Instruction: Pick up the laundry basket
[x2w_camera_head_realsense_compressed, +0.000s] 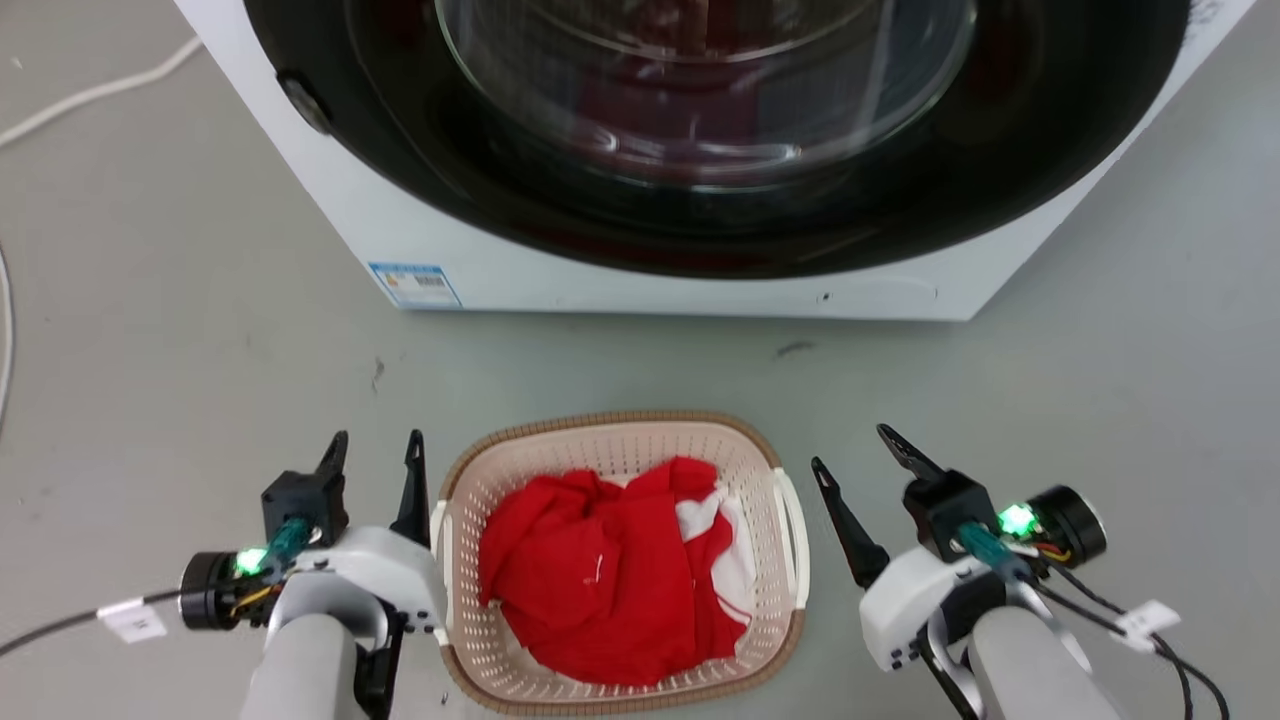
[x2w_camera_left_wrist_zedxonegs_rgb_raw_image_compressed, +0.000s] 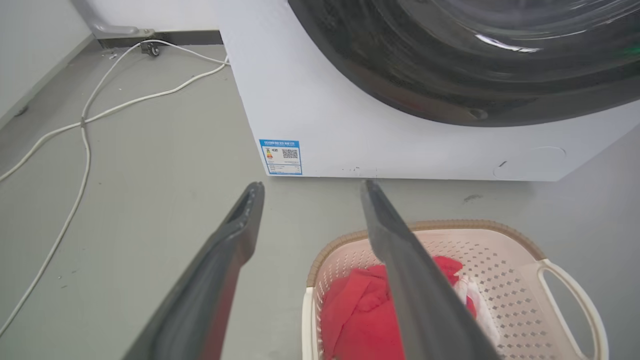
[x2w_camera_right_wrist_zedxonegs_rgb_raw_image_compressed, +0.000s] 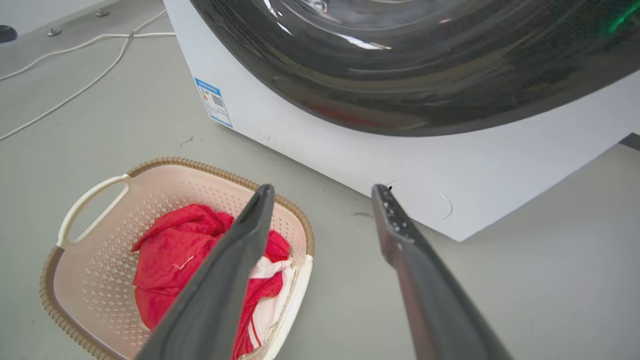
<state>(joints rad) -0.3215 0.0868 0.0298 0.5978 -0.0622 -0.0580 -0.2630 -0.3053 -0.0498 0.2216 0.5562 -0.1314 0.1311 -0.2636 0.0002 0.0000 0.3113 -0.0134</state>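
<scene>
In the head view, the washing machine (x2w_camera_head_realsense_compressed: 640, 290) bears a blue-edged label (x2w_camera_head_realsense_compressed: 415, 285), its print too small to read. The laundry basket (x2w_camera_head_realsense_compressed: 620, 440) is cream and perforated, with a brown rim and white handles. It sits on the grey floor (x2w_camera_head_realsense_compressed: 150, 350) before the machine, holding red cloth (x2w_camera_head_realsense_compressed: 600, 570). It lies between the left gripper (x2w_camera_head_realsense_compressed: 377, 445) and the right gripper (x2w_camera_head_realsense_compressed: 852, 448), both spread and holding nothing. The left wrist view shows a QR code on the label, and the basket at lower right behind one finger. The right wrist view shows the basket at lower left.
</scene>
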